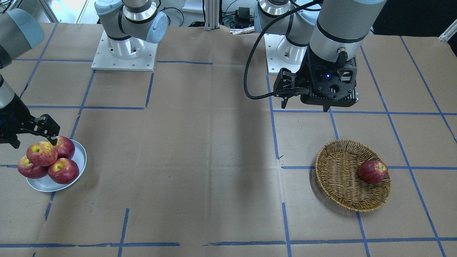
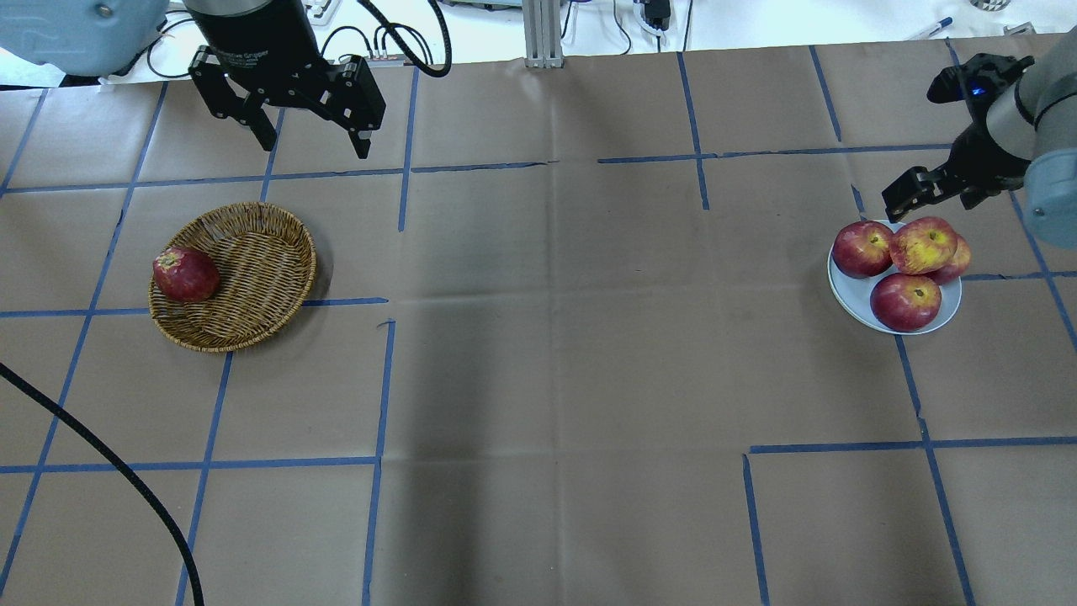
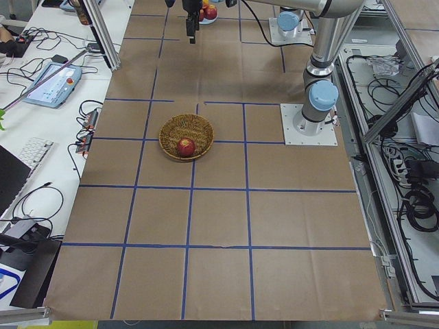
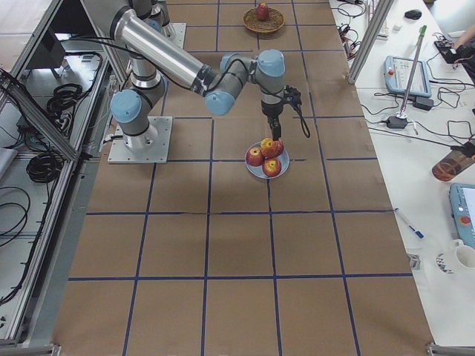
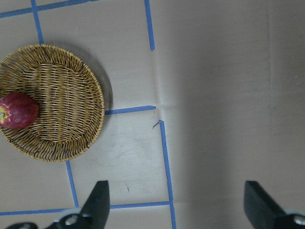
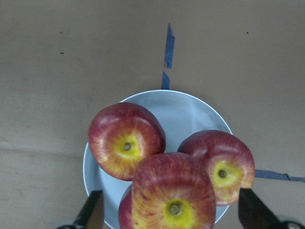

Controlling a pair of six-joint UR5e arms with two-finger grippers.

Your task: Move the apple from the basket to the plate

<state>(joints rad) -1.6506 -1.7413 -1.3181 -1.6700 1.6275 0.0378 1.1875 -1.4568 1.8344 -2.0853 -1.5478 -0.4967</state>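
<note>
The pale streaky apple (image 2: 923,244) with a yellow-green stem patch lies on top of three darker red apples on the white plate (image 2: 848,295). It also shows in the right wrist view (image 6: 174,191). My right gripper (image 6: 174,214) hangs just above it, open, with a finger on each side and neither touching the apple. The wicker basket (image 2: 252,227) sits at the table's left and holds one dark red apple (image 2: 185,273) at its rim. My left gripper (image 2: 315,145) is open and empty, high above the table beyond the basket.
A black cable (image 2: 101,454) crosses the near-left corner of the overhead view. The arm bases (image 1: 123,53) stand at the table's robot side. Brown paper with blue tape lines (image 2: 383,387) covers the table between basket and plate.
</note>
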